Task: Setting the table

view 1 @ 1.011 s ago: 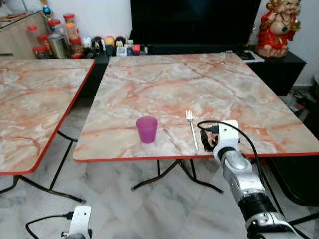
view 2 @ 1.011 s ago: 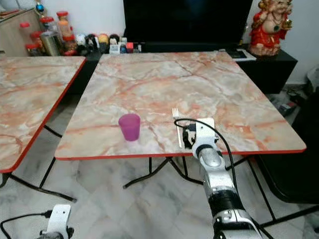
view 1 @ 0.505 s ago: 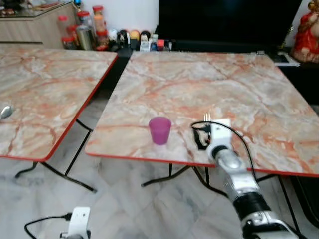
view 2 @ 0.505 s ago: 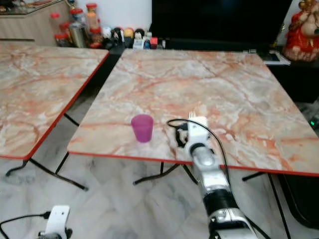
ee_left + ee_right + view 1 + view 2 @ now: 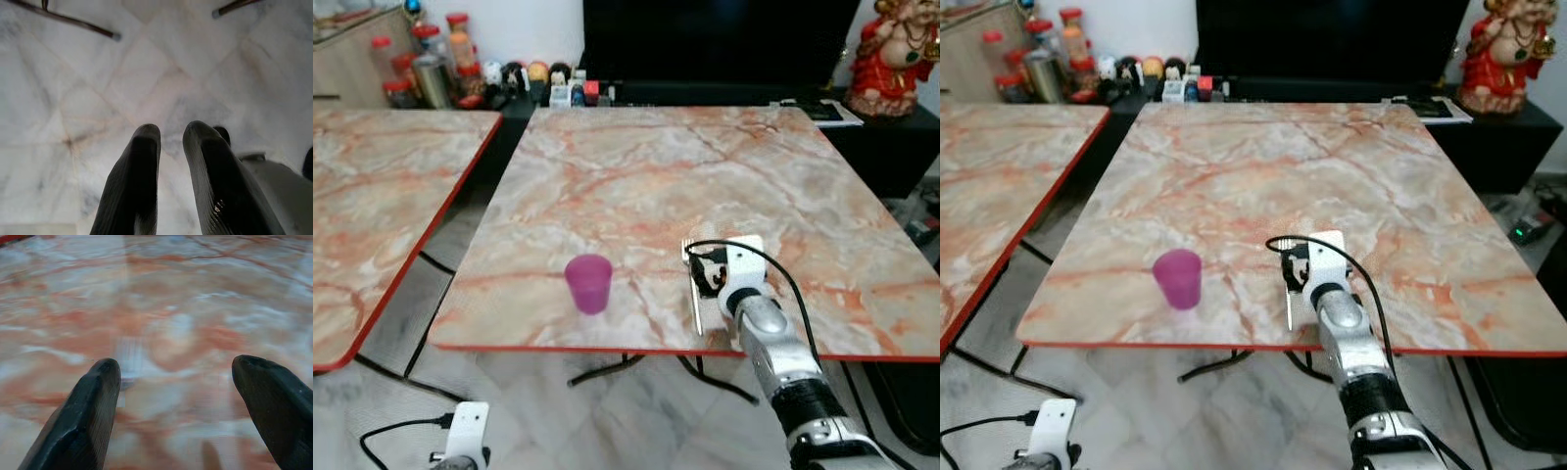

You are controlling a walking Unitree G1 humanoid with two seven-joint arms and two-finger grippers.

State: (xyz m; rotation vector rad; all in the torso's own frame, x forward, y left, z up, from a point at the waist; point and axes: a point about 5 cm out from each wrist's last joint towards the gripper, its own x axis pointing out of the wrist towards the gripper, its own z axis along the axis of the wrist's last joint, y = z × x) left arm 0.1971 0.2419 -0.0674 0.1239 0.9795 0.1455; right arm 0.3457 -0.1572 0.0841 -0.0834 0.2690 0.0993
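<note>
A marble-patterned desk (image 5: 636, 166) with a red edge is standing on a pale tiled floor (image 5: 73, 98). A purple cup (image 5: 588, 283) is standing upright near its front edge, and a fork (image 5: 693, 291) is lying well apart from it. The right tool (image 5: 181, 401) is hovering low over the fork's tines, fingers spread apart. The left tool (image 5: 171, 147) is hanging over the floor, fingers nearly together. A second desk (image 5: 382, 196) is standing alongside.

Right hand (image 5: 1295, 277) over fork (image 5: 1289, 306), apparently; cup (image 5: 1178, 278) nearby.
</note>
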